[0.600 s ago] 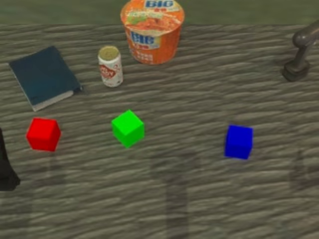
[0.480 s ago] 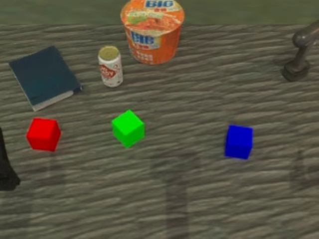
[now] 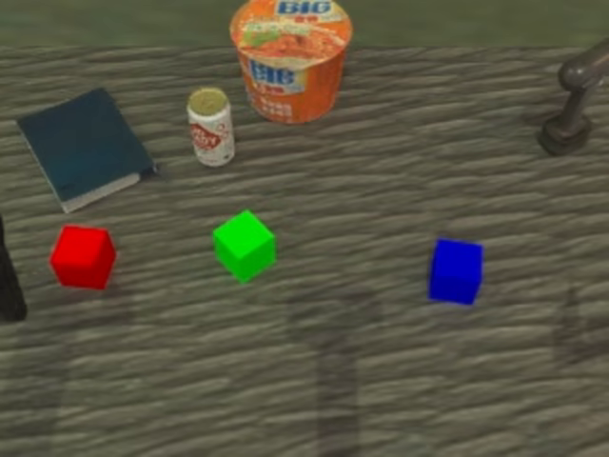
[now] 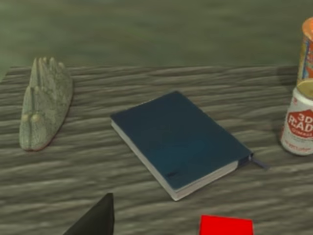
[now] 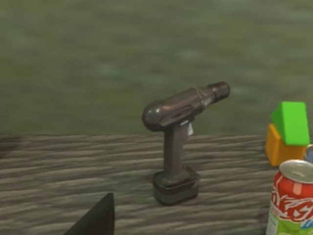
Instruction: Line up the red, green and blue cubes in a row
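Observation:
Three cubes stand apart on the table in the top view: the red cube (image 3: 83,255) at the left, the green cube (image 3: 245,245) left of the middle, the blue cube (image 3: 456,271) at the right. The blue one lies slightly nearer the front than the other two. My left gripper (image 3: 8,286) shows only as a dark shape at the left edge, just left of the red cube and not touching it. The left wrist view shows the red cube (image 4: 226,225) close by. Of my right gripper (image 5: 95,220) only a dark tip shows, in its own wrist view.
Behind the cubes lie a dark blue book (image 3: 84,145), a small soda can (image 3: 210,127) and an orange noodle cup (image 3: 290,57). A grey drill (image 3: 574,100) stands at the back right. The right wrist view shows another can (image 5: 292,200) and a toy block (image 5: 288,132).
The dark shape of my left gripper at the left edge has drawn back and farther off the picture, now level with the red cube. The cubes have not moved.

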`<control>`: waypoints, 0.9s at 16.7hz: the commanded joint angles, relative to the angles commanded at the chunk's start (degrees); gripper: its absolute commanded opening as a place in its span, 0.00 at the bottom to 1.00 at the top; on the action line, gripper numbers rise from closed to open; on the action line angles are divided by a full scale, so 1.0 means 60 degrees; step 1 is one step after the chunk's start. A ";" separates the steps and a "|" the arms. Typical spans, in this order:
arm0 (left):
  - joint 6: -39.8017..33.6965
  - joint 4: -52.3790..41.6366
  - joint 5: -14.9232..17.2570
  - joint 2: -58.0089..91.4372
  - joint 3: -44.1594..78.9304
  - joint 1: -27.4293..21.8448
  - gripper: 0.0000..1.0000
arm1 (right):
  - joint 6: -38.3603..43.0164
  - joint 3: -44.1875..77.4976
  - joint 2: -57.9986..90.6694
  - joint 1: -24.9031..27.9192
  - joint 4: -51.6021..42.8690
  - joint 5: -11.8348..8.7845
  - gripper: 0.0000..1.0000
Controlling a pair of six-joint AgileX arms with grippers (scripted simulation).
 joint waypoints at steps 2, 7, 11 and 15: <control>0.0048 -0.0961 -0.0008 0.1896 0.1353 -0.0065 1.00 | 0.0000 0.0000 0.0000 0.0000 0.0000 0.0000 1.00; 0.0189 -0.3606 -0.0022 0.7305 0.4920 -0.0256 1.00 | 0.0000 0.0000 0.0000 0.0000 0.0000 0.0000 1.00; 0.0289 -0.5568 -0.0022 1.0987 0.7556 -0.0410 1.00 | 0.0000 0.0000 0.0000 0.0000 0.0000 0.0000 1.00; 0.0361 -0.7054 -0.0011 1.3781 0.9741 -0.0533 1.00 | 0.0000 0.0000 0.0000 0.0000 0.0000 0.0000 1.00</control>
